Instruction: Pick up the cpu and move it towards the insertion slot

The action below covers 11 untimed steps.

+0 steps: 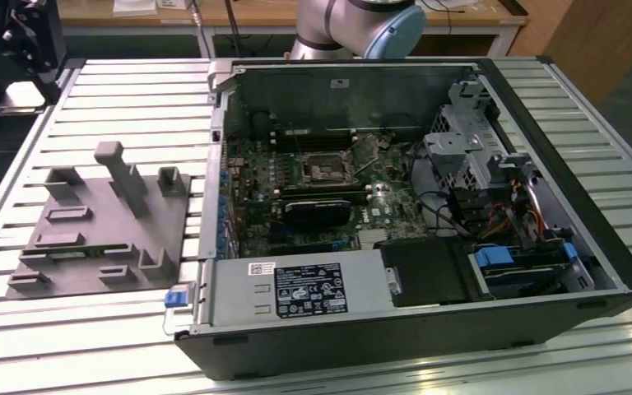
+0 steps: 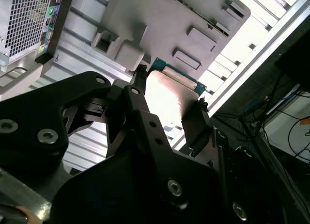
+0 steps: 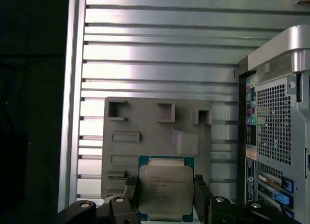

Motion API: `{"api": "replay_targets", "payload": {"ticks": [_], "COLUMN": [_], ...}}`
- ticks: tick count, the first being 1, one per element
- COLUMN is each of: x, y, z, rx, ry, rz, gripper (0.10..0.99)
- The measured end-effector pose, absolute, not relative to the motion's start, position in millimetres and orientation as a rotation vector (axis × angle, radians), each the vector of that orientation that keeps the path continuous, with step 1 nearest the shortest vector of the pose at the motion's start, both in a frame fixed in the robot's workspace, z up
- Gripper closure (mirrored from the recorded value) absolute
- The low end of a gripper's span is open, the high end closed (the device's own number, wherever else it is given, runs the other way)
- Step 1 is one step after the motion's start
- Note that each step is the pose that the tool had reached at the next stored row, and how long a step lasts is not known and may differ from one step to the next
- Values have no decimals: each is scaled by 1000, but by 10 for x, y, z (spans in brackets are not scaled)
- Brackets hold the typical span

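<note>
In both wrist views my gripper (image 3: 165,194) (image 2: 169,104) is shut on the cpu (image 3: 164,185) (image 2: 164,93), a flat square chip with a shiny metal top and a green rim. One black finger (image 3: 131,191) presses one edge and the other finger (image 3: 201,194) presses the opposite edge. The chip hangs well above the grey fixture (image 3: 155,136) (image 2: 160,20) on the slatted table. The insertion slot (image 1: 325,169), a square socket, lies on the motherboard inside the open computer case (image 1: 404,206).
The fixture (image 1: 96,239), with upright posts and recesses, lies at the exterior view's left of the case. The case's rear panel (image 3: 276,117) stands close beside the fixture. My arm's base (image 1: 360,25) is behind the case. The slatted table (image 1: 129,107) ends in a dark drop (image 3: 34,112).
</note>
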<state>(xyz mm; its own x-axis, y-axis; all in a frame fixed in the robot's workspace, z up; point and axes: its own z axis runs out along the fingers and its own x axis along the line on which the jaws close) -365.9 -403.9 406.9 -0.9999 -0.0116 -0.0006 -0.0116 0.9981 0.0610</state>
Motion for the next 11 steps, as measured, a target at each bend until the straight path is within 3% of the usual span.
{"api": "replay_targets", "payload": {"ticks": [11], "x": [-3550], "y": [-4039], "z": [4069], "rx": [-18], "ry": [3140], "rz": [96], "gripper": [541]}}
